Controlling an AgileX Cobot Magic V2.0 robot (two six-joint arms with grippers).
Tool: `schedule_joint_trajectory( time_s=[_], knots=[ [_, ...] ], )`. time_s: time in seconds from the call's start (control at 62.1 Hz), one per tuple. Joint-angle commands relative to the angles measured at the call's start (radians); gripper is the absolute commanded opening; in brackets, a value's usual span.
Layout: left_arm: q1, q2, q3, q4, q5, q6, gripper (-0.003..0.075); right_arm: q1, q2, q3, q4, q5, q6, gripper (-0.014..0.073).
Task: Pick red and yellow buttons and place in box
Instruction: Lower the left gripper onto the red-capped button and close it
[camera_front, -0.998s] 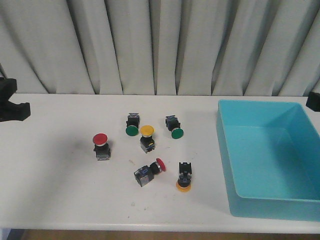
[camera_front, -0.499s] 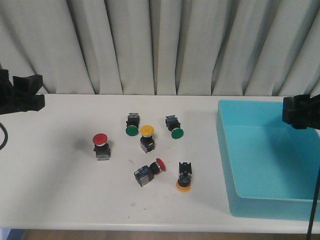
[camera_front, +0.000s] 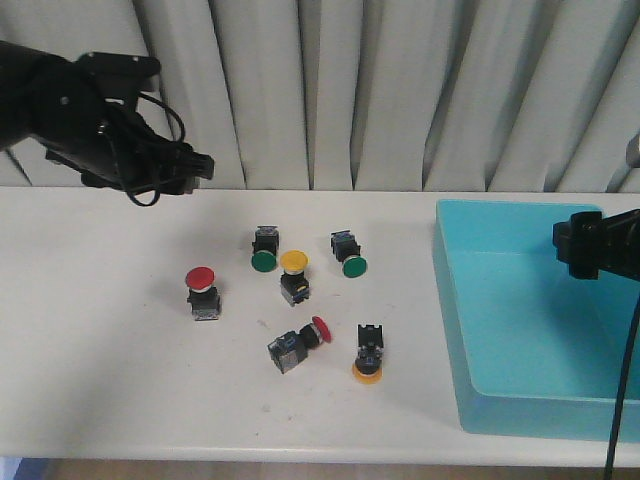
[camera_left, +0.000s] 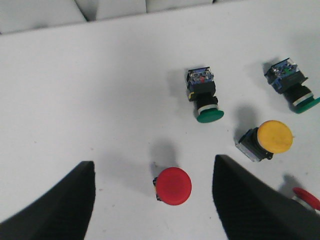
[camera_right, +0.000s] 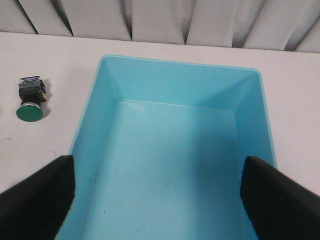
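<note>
Front view: left gripper (camera_left: 152, 200) hangs above the counter (camera_front: 100, 380), jaws spread, lined up over the upright red button (camera_left: 173, 185). Pick step, nothing grasped. Next: drop straight down, close on its cap. Right gripper (camera_right: 157, 200) spread over the empty box (camera_front: 600, 410).

left gripper (camera_left: 152, 200): raised, jaws spread | right gripper (camera_right: 157, 192): jaws spread
</note>
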Motion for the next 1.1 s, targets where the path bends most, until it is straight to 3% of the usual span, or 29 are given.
schedule_joint_trajectory(
  time_s=[0.0,0.403,0.886,1.079],
  knots=[
    [-0.005,0.054,-0.104,-0.062,0.055,0.059,0.0502,-0.005,-0.018,-0.033,-0.002,-0.056,0.002,0.0631],
    [-0.005,0.275,-0.153,-0.099,0.119,0.103,0.0502,-0.005,-0.018,-0.033,0.017,-0.054,0.002,0.0617],
    [-0.005,0.334,-0.149,-0.131,0.114,0.117,0.0502,-0.005,-0.018,-0.033,0.017,-0.053,0.002,0.0599],
    [-0.005,0.344,-0.149,-0.152,0.102,0.129,0.0407,-0.005,-0.018,-0.033,0.02,-0.053,0.002,0.059]
  ],
)
